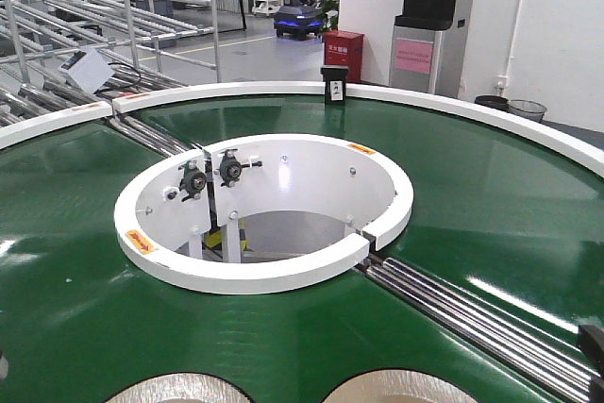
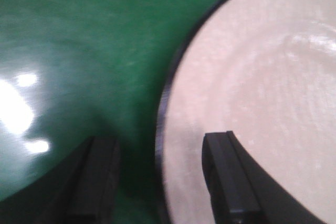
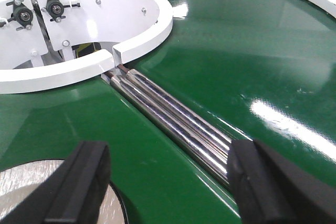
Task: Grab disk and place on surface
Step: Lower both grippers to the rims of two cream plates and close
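Two pale metallic disks lie on the green belt at the bottom edge of the front view, one at the left [image 1: 179, 390] and one at the right [image 1: 401, 386]. In the left wrist view a disk [image 2: 252, 87] with a dark rim fills the right side. My left gripper [image 2: 160, 182] is open and straddles its rim, one finger over the belt and the other finger [image 2: 231, 182] over the disk face. My right gripper [image 3: 168, 187] is open over bare belt, with a disk [image 3: 21, 187] under its left finger. The dark glossy tabletop is out of view.
The green conveyor belt [image 1: 472, 195] curves around a white ring [image 1: 264, 271] with an open centre. Steel rollers [image 3: 173, 114] cross the belt diagonally just ahead of my right gripper. A white outer rim [image 1: 491, 115] bounds the belt, with racks and floor beyond.
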Tool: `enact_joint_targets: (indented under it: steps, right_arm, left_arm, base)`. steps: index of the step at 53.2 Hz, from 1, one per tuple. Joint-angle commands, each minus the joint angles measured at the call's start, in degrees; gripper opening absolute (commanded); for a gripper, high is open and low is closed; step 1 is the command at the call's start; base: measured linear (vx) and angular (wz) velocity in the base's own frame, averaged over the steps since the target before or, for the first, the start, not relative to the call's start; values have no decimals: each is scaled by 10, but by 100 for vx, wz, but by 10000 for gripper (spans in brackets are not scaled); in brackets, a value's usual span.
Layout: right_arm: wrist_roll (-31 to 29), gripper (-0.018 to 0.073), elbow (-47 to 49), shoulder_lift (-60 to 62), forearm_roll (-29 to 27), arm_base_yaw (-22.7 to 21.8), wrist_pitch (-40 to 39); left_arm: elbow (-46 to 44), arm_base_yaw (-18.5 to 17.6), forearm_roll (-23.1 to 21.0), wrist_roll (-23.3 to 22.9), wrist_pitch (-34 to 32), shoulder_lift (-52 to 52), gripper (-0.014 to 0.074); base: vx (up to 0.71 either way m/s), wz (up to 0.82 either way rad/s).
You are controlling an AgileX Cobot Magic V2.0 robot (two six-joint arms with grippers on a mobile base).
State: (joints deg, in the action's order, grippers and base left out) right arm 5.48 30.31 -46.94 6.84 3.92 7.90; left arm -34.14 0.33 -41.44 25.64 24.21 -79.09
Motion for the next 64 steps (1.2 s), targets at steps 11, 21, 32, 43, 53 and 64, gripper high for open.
enact_joint_targets:
  steps: [11, 21, 32, 43, 53, 64]
  right_arm:
    - [-2, 533, 17, 1, 4, 1, -34]
    - [-2, 533, 17, 1, 4, 1, -33]
    - [-2, 533, 17, 1, 4, 1, -28]
    - [-1, 533, 17, 1, 2, 1, -21]
    - [17, 533, 21, 0, -26, 0, 34]
    - [17, 533, 76, -31, -68, 0, 227]
  left_arm:
    - [-18, -3, -230, 201, 15, -62, 463]
    - [-18, -3, -303, 292, 41, -94, 463]
    - [-18, -3, -397, 364, 87, -122, 393]
    - [-18, -3, -439, 364, 120, -124, 139]
    - [-18, -3, -444, 348, 154, -124, -10]
    - [-18, 21, -488, 304, 196, -94, -6]
  base:
    - [0, 0]
    - [0, 0]
    - [0, 0]
    - [0, 0]
    - [0, 0]
    - [0, 0]
